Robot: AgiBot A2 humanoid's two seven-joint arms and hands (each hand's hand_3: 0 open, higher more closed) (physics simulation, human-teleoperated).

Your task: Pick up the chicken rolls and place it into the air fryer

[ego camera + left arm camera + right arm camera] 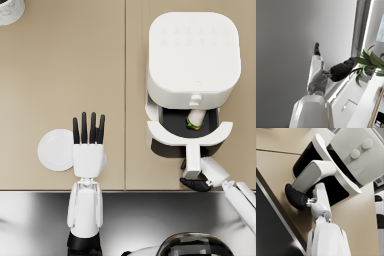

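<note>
Now chicken roll in drawer, right hand gripping drawer handle, left hand spread flat

Kitchen, air fryer, beige countertop

Matt white plastic air fryer, smooth tan matt counter, brushed metal edge strip, glossy white plate

White air fryer with black drawer; pale chicken roll edged green and yellow; white plate; tan counter; dark-fingered white hands.
</note>
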